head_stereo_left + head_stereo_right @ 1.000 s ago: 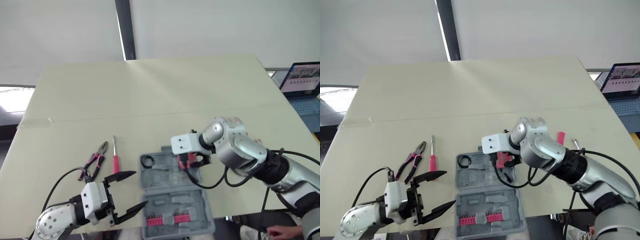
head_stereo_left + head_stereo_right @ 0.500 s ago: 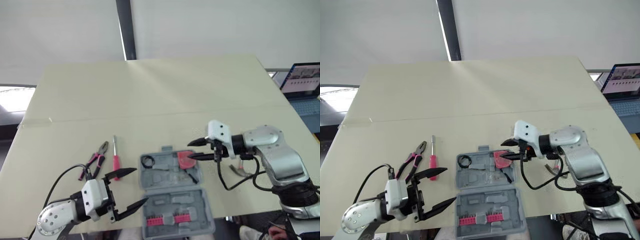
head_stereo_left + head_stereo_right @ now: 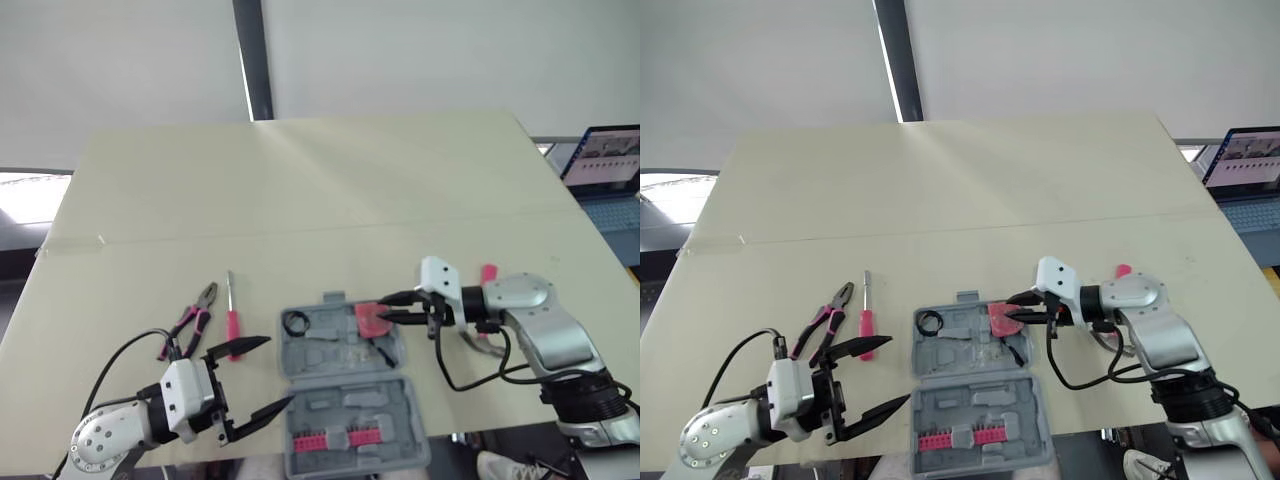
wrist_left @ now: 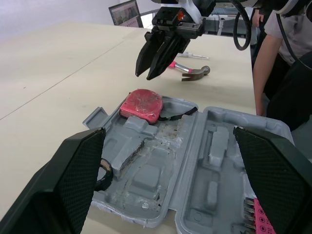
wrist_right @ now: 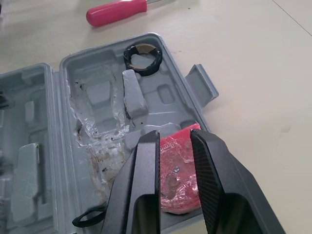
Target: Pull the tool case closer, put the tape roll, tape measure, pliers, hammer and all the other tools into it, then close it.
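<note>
Left hand (image 3: 278, 373) hangs wide open at the near-left corner of the open tool case (image 3: 340, 395). In the case's far half lie the tape roll (image 3: 295, 322) and the pink tape measure (image 3: 372, 318). Right hand (image 3: 388, 308), slightly parted and empty, hovers just beside the tape measure. Pliers (image 3: 190, 322) and screwdriver (image 3: 231, 318) lie left of the case, the hammer (image 4: 186, 69) right.

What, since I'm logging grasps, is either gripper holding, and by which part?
Nothing is held. The right gripper hangs above the tape measure in the tool case, slightly open, clear of it; the left gripper is open and empty.
</note>
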